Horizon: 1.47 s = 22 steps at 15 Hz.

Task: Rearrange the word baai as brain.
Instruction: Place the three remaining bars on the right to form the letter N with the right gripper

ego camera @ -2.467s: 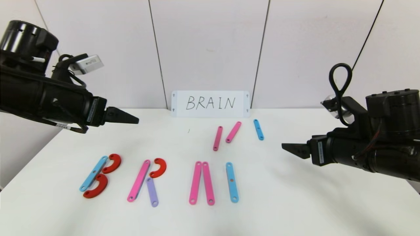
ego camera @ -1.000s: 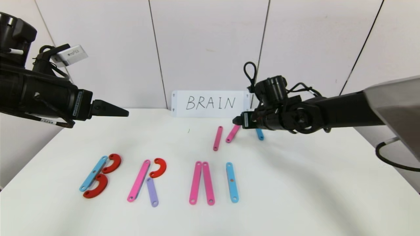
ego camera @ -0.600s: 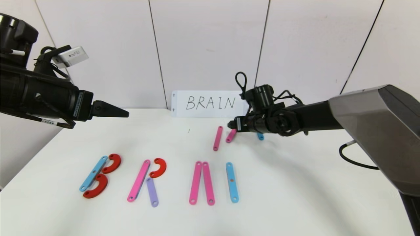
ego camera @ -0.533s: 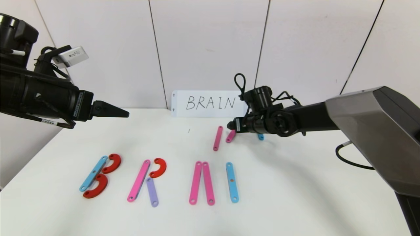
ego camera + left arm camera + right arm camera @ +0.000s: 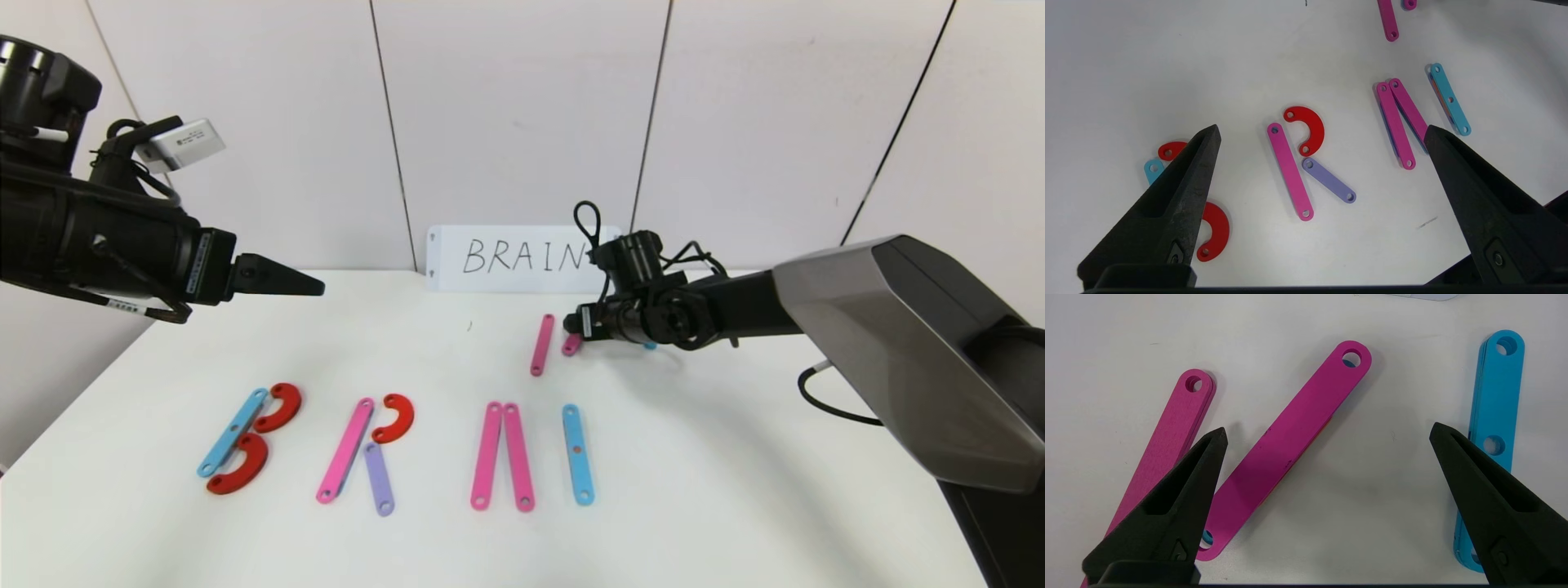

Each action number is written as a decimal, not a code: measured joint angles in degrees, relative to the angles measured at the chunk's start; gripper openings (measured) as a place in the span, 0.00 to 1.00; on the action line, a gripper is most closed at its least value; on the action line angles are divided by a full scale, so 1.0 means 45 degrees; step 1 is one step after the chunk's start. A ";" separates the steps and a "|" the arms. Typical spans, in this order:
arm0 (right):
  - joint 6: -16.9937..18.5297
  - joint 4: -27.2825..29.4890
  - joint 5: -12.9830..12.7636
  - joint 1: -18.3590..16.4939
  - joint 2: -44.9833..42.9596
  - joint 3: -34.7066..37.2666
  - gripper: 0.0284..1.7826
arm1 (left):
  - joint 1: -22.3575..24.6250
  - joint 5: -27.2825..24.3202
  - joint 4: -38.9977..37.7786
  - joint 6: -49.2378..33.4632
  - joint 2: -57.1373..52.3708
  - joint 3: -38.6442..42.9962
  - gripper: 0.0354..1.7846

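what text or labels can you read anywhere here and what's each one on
"BRAIN": handwritten in black on the white rectangular card leaning on the wall behind the white table.
Small white sticker labels on the black left arm's wrist and the black right arm's wrist: too small to read.

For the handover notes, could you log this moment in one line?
right gripper: open over slanted pink strip | left gripper: open, parked

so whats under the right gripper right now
The open right gripper hovers over three loose strips on the table: a slanted pink strip between its fingers, another pink strip and a blue strip. In the head view the arm hides most of them.
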 joint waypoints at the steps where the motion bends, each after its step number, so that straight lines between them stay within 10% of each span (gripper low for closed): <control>1: 0.0011 0.0000 -0.0005 0.0000 0.0065 -0.0024 0.97 | -0.0019 0.0000 -0.0005 0.0000 0.0000 0.0011 0.98; 6: 0.0000 0.0005 -0.0238 0.0176 0.0184 -0.0073 0.82 | -0.0079 0.0000 0.0005 0.0005 0.0000 0.0049 0.98; 13: 0.0011 -0.0054 -0.0257 0.0195 0.0379 -0.0144 0.19 | -0.0122 -0.0005 -0.0005 0.0000 -0.0008 0.0060 0.98; 22: 0.0054 0.0103 -0.0447 0.0182 0.0263 -0.0087 0.16 | -0.0122 -0.0024 -0.0005 0.0000 -0.0014 0.0079 0.98</control>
